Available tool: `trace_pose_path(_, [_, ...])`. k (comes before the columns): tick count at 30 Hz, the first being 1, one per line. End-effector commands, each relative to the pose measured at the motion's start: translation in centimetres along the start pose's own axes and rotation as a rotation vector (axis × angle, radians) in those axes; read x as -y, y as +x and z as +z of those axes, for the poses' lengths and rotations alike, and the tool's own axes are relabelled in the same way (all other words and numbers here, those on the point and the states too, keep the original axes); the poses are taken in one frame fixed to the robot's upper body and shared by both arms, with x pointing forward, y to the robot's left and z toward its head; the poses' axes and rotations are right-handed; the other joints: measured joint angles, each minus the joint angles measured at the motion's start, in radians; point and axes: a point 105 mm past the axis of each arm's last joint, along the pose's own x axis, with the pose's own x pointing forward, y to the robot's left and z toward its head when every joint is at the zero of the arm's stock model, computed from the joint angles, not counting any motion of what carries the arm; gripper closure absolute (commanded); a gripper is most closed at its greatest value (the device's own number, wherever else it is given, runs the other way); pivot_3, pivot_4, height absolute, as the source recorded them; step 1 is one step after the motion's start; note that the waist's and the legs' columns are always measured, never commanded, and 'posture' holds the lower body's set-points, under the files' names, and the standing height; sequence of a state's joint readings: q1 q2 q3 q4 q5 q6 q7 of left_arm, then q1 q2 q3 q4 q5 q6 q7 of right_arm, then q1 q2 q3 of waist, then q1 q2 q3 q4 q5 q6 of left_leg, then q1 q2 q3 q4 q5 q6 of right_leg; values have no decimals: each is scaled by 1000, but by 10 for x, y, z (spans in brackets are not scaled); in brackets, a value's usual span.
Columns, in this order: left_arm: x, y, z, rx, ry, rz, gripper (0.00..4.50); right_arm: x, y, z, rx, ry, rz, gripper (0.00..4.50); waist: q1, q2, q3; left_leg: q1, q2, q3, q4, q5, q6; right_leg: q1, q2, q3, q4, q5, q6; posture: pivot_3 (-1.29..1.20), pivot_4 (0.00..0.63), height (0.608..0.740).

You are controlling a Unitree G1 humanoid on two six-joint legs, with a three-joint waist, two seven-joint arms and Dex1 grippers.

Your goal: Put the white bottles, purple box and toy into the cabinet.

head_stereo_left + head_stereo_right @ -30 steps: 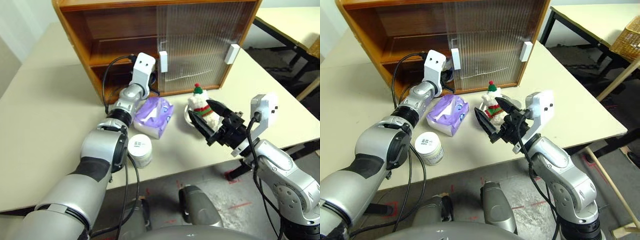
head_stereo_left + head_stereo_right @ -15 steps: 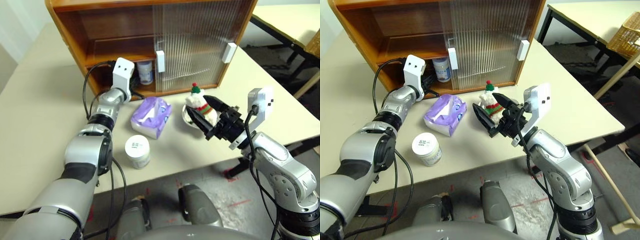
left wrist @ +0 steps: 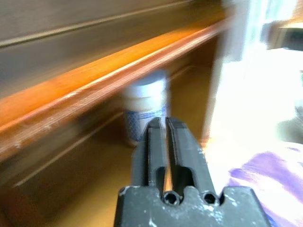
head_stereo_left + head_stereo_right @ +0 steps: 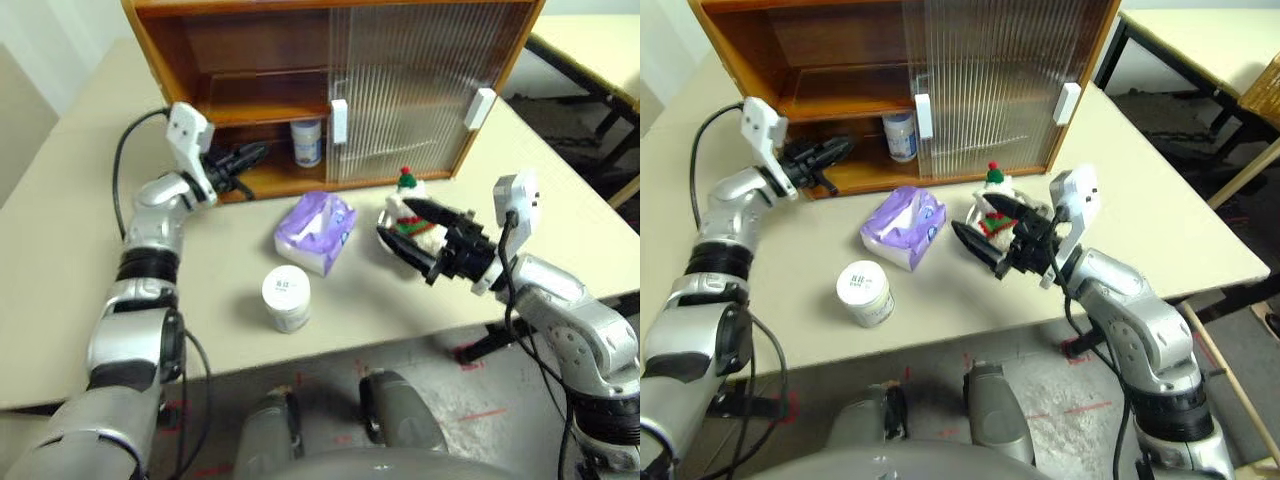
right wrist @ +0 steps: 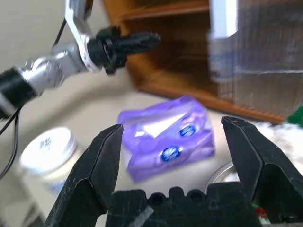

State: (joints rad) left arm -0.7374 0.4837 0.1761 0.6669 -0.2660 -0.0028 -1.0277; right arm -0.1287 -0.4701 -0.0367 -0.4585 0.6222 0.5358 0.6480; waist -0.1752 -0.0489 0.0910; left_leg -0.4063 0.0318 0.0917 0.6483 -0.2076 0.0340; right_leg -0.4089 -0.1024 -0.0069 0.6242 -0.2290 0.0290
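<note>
Left pincer nearly closed, only a thin slit between its black fingers in the left wrist view, holding nothing, level at the open left side of the large orange-brown wooden cabinet with ribbed translucent sliding doors, tip aimed at the small squat white plastic jar with a blue-printed label standing upright on the lower shelf just left of the door edge. Right pincer spread wide, empty, its fingers both to one side of the small fluffy white snowman plush with a red-and-green hat and scarf; contact with the plush not possible to tell. Plush upright in a clear glass dish on the pale surface in front of the closed doors. Soft lilac-purple tissue pack in crinkly wrap flat on the surface between the two arms, long axis running from the front edge toward the cabinet, slightly slanted. Second white jar with round screw lid upright, nearer the front edge, just beside the pack. Printed blue ovals on the pack clear in the right wrist view, along with the left pincer ahead of the cabinet opening; shelf jar blurred beyond the fingertips in the left wrist view.
</note>
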Motion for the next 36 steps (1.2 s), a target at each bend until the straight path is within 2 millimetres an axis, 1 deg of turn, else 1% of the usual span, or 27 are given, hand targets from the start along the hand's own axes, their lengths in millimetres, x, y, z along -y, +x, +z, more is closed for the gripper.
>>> trace_pose_path(1, [10,-26,18,59,-66,-91,2795,1,-8,1,10,2,73,0,11,0,0,0,0,0,0,0,0,0,0,0,0,0,0,-83,39,740])
trace_pose_path(3, [22,-46,19,35,-74,-168,1994,-2,-12,-2,-11,-3,134,0,29,0,0,0,0,0,0,0,0,0,0,0,0,0,0,-71,40,740])
trace_pose_path(8, [44,-90,5,-87,-67,-312,100,2,-17,-7,-34,-8,186,0,74,1,-1,1,0,0,0,0,0,0,0,0,0,-2,-2,-30,35,740])
trace_pose_path(10, [57,-104,-3,-132,-52,-385,42,4,-16,-6,-30,-5,192,0,90,1,-1,1,0,1,0,0,0,0,-1,0,0,-4,-8,-18,33,740])
trace_pose_path(11, [63,-108,-7,-153,-38,-416,42,4,-16,-7,-29,-4,195,0,96,1,-2,1,1,1,0,0,0,-1,-2,-1,0,-10,-18,-16,32,740])
trace_pose_path(14, [81,-120,-19,-213,-17,-521,42,3,-15,-8,-34,-2,211,0,128,2,-2,0,1,1,0,0,0,-1,-3,-2,0,-11,-20,-5,32,740])
trace_pose_path(15, [86,-123,-22,-221,-15,-548,42,3,-15,-8,-38,-2,217,0,137,2,-2,0,1,1,0,0,-1,-4,-4,-2,-1,-11,-20,-3,32,740])
trace_pose_path(18, [95,-123,-31,-242,10,-611,42,3,-17,-9,-53,-9,232,0,152,3,-2,0,1,1,-1,0,-1,-6,-4,-3,-1,-11,-21,3,32,740])
trace_pose_path(21, [107,-116,-44,-253,54,-688,42,3,-18,-9,-72,-20,248,0,161,5,-4,0,1,2,0,0,-1,-5,-4,-2,-2,-11,-20,-5,35,740])
trace_pose_path(26, [115,-98,-55,-231,82,-705,42,0,-19,-8,-77,-25,260,0,166,6,-5,-1,1,2,0,0,0,-1,-2,-2,-3,-11,-20,-19,34,740])
trace_pose_path(29, [128,-86,-64,-225,87,-759,42,-2,-20,-8,-84,-31,266,0,164,6,-5,-1,1,2,0,0,0,0,-1,-2,-2,-11,-20,-32,33,740])
trace_pose_path(32, [134,-79,-70,-220,98,-786,42,-2,-20,-8,-93,-39,265,0,162,6,-6,-1,1,2,1,0,0,1,-1,-2,-2,-10,-19,-45,29,740])
trace_pose_path(36, [146,-65,-72,-181,74,-788,42,-2,-22,-7,-97,-47,251,0,159,5,-7,0,1,2,3,0,0,1,-1,-2,-1,-10,-18,-54,27,740])
